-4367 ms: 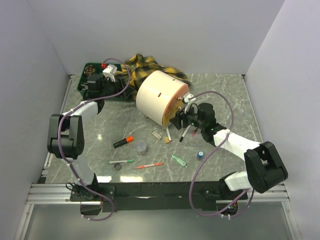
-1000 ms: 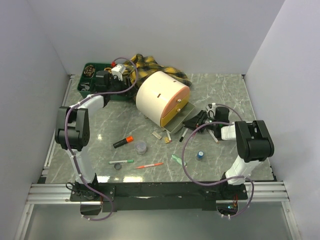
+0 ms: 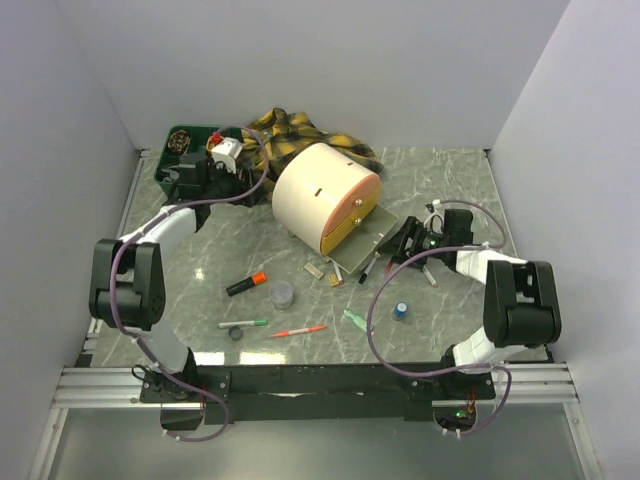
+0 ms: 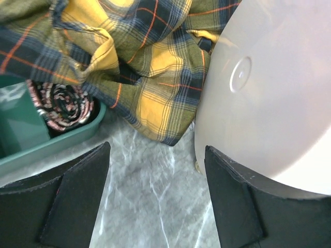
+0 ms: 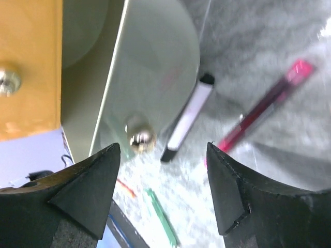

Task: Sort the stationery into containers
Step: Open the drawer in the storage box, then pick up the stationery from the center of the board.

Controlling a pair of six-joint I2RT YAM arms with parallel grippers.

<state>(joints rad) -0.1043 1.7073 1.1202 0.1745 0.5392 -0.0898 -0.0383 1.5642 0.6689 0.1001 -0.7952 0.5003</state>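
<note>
At upper left, the dark green tray [image 4: 57, 144] holds a patterned roll [image 4: 64, 103]. The left gripper [image 4: 156, 155] hangs beside it, jaws apart and empty. A plaid cloth [image 3: 300, 130] lies behind the cream drum [image 3: 315, 195] at centre, which has an orange front and a pale drawer [image 3: 365, 235] pulled out. On the table [image 3: 470, 190] below lie an orange-capped highlighter [image 3: 246, 283], a grey tape roll [image 3: 282, 293], a green pen [image 3: 243, 324], a red pen [image 3: 298, 330] and a green clip [image 3: 357, 320]. The right gripper [image 5: 163, 147], jaws apart and empty, is by the drawer's knob [image 5: 140, 138], near a white marker [image 5: 187, 118].
</note>
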